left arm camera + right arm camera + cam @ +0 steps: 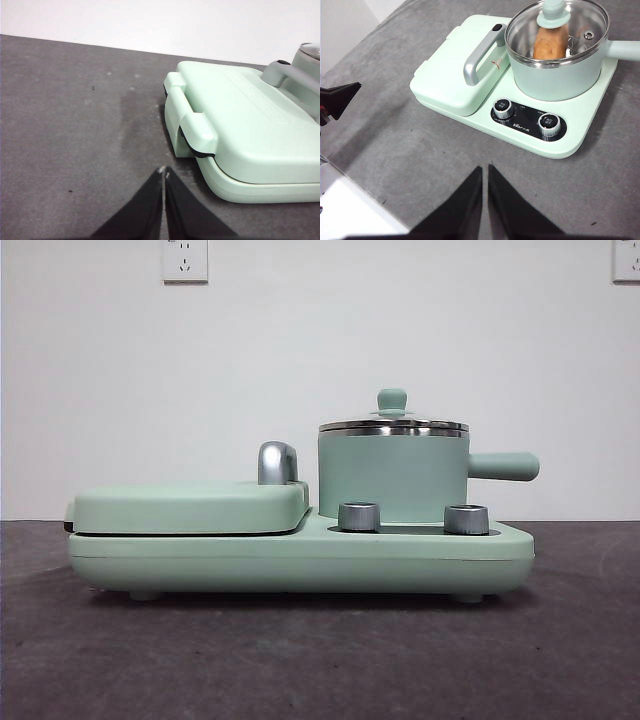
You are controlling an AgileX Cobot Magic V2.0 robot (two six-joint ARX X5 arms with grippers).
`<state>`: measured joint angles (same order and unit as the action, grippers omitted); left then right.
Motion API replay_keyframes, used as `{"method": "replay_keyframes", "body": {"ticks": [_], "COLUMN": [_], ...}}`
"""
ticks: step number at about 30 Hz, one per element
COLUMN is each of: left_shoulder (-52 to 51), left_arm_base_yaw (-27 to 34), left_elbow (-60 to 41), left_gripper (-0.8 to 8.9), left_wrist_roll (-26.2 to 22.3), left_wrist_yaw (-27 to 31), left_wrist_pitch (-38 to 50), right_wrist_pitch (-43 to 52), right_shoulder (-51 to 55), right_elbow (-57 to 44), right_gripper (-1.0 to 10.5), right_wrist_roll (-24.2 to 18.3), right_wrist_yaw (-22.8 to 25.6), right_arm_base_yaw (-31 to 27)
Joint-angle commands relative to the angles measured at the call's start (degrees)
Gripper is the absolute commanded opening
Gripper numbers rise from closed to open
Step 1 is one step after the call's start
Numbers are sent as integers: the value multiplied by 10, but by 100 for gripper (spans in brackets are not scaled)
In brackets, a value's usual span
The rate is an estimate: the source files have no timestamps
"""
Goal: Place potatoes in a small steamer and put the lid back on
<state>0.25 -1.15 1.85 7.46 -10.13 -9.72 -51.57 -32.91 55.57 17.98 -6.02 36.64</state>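
Note:
The small mint green steamer (392, 475) stands on the right part of the green appliance, its handle pointing right. It also shows in the right wrist view (555, 70). The lid (392, 425) with its green knob sits on the pot; the lid is see-through in the right wrist view (570, 20). The orange-brown potato (549, 44) lies inside the pot under the lid. My left gripper (164, 172) is shut and empty over the grey table, beside the griddle's end. My right gripper (485, 170) is shut and empty, above the table in front of the dials.
The flat hinged griddle (190, 508) with a chrome handle (277, 462) fills the appliance's left part; it shows in the left wrist view (240, 130). Two steel dials (359, 516) (466, 519) sit on the base's front. The left arm's tip (337, 100) shows beside the griddle.

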Motion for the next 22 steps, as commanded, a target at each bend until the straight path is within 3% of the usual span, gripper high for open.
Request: {"method": "replay_keyframes", "body": {"ticks": [1,20,22], "left_shoulder": [-1,-1,-1], "left_arm_base_yaw": [0,1,1], "left_elbow": [-11,-11,-11], "left_gripper": [5,5,5], "left_wrist_roll": [-6,-5,-5], "left_wrist_yaw": [2,2,2], "left_wrist_pitch": [6,9,9], "right_wrist_pitch": [6,13,22], "right_shoulder": [-2,-1,12], "right_elbow": [5,2,-3], "right_gripper": [16,16,15], "right_wrist_roll": [-4,-5,-11], "right_wrist_yaw": [0,1,28], "right_arm_base_yaw": [4,4,-11]}}
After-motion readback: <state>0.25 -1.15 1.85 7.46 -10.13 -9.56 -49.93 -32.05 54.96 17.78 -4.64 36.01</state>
